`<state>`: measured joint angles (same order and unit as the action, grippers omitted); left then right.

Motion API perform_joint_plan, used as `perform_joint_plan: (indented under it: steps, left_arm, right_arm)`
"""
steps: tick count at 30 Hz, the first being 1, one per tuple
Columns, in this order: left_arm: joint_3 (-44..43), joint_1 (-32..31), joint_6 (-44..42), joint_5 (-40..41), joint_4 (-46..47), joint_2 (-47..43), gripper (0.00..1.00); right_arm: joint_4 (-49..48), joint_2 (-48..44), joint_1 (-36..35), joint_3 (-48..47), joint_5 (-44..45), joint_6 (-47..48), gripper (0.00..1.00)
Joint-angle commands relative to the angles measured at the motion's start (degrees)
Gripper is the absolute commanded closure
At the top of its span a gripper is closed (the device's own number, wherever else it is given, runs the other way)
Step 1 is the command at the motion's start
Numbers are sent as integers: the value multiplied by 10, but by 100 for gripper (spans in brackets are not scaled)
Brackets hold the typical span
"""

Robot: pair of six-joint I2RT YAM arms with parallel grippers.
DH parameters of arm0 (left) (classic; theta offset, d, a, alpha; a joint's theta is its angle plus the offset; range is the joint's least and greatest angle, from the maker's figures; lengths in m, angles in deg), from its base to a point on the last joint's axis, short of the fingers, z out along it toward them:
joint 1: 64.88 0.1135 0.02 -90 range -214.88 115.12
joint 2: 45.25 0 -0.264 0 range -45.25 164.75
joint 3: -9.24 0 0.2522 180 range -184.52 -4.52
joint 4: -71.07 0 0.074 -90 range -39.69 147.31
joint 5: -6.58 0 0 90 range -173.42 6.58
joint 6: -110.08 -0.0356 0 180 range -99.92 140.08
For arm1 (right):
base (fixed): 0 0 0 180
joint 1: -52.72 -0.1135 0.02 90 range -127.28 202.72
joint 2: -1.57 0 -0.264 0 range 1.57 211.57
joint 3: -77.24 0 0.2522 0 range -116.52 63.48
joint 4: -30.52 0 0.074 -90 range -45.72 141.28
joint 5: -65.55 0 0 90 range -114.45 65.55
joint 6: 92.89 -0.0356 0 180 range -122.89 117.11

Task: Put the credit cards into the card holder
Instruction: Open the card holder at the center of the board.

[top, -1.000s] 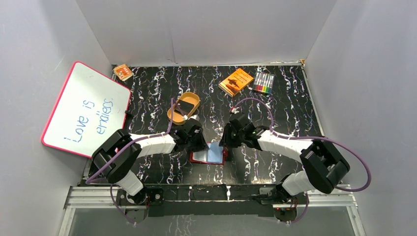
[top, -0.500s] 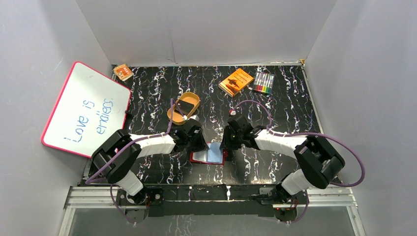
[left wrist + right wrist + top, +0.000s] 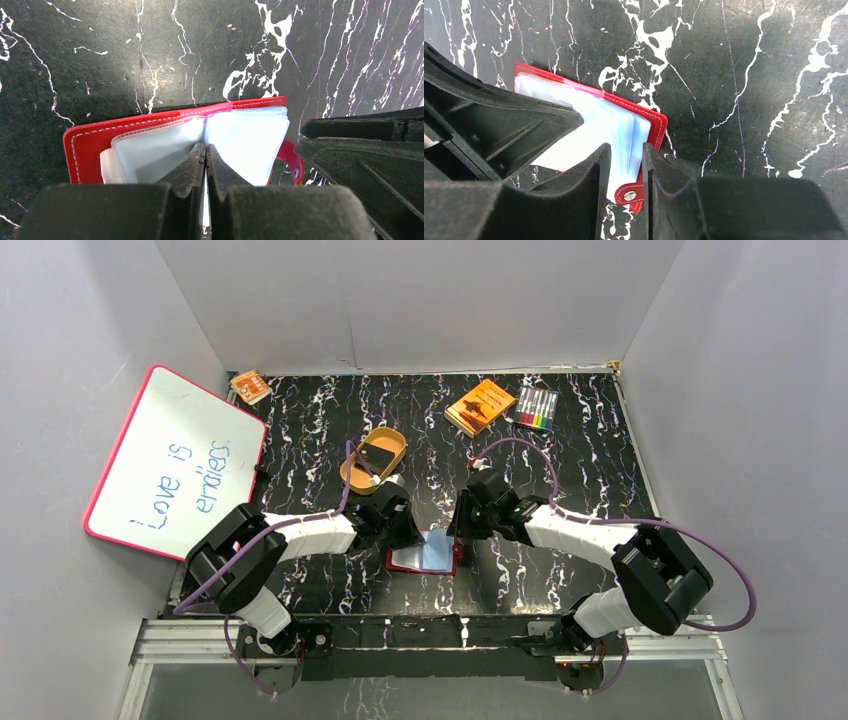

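Marbled table (image 3: pixel 600 440), card holder (image 3: pixel 85 145) between fingers (image 3: pixel 186 172)

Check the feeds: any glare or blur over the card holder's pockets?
Left wrist: card holder sharp, with a pale sheen only on the table beyond it. Right wrist: the pocket edges look slightly smeared on the left side. Top external: evenly lit, but the holder is too small for detail.

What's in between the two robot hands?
The open red card holder lies on the table between the left gripper and right gripper; the top view shows it best.
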<state>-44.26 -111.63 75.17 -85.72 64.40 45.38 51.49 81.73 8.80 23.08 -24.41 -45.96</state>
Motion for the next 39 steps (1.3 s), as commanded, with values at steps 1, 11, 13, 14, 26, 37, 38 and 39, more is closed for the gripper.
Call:
perform_joint_plan:
  steps: [1, 11, 13, 14, 26, 37, 38, 39]
  left_arm:
    - [30, -8, -13, 15, -93, 11, 100]
    - [32, -8, -12, 15, -91, 10, 100]
    - [32, -8, -12, 14, -91, 10, 100]
    - [32, -8, -12, 14, -91, 10, 100]
    - [31, -8, -10, 13, -90, 4, 100]
    - [7, -6, -15, 15, -118, -28, 94]
    - [5, -5, -17, 15, -120, -32, 93]
    - [3, -4, -18, 15, -122, -34, 91]
  right_arm:
    - [-16, 10, 1, -14, 3, 8, 62]
    - [-30, 29, -1, -15, -33, 11, 59]
    - [-29, 32, 0, -15, -36, 12, 59]
    - [-28, 34, -1, -16, -37, 12, 58]
    - [-54, 57, -7, -19, -74, 20, 57]
    - [-117, 73, -12, -19, -138, 16, 65]
    - [-119, 76, -12, -19, -142, 13, 67]
    - [-122, 79, -12, -19, -146, 11, 70]
